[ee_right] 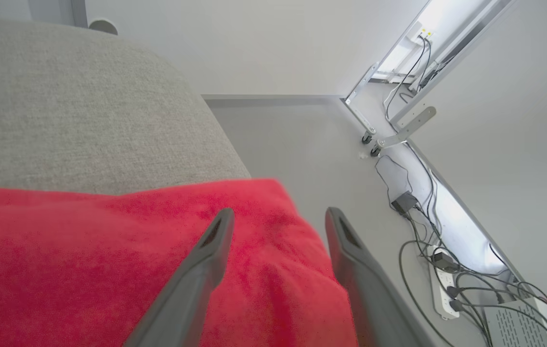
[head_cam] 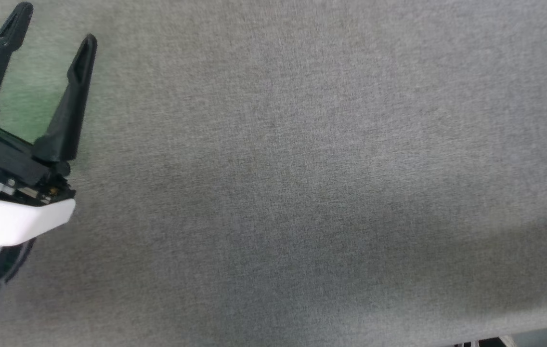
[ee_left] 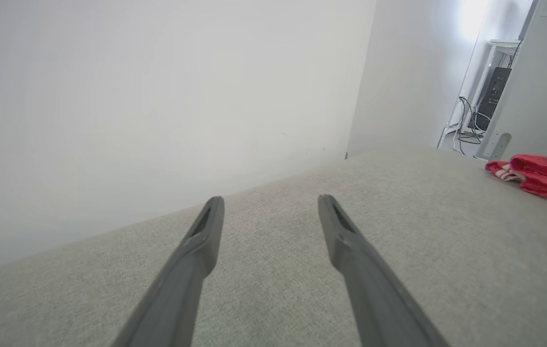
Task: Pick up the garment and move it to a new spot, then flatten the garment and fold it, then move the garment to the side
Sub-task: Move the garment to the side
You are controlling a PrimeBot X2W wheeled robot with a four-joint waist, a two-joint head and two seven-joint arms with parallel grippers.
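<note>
Garment: bright red soft-knit T-shirt with white striped trim (ee_right: 110, 260), lying bunched directly beneath the fingers of the right gripper (ee_right: 279, 212), at the rounded corner of the grey woven fabric surface (head_cam: 302, 168). Whether it is folded cannot be told. Right gripper: fingers parted, nothing held, poised just above the red knit. Left gripper (head_cam: 58, 23): fingers spread, empty, held over bare grey fabric, the garment well off to its right. Stage: the lie fits either a heap awaiting pick-up or a shirt set down at the side, and neither is settled. Handling, as judged: soft knit is best gripped or released with both fingers squarely over cloth, kept clear of the drop. Edges: the surface's edge is found just ahead and right of the right gripper, with pale floor (ee_right: 302, 144) and dark cables with a white power strip (ee_right: 442, 289) beyond. Open room: broad bare fabric ahead and right of the left gripper, bounded ahead-left by a white wall (ee_left: 158, 96).
</note>
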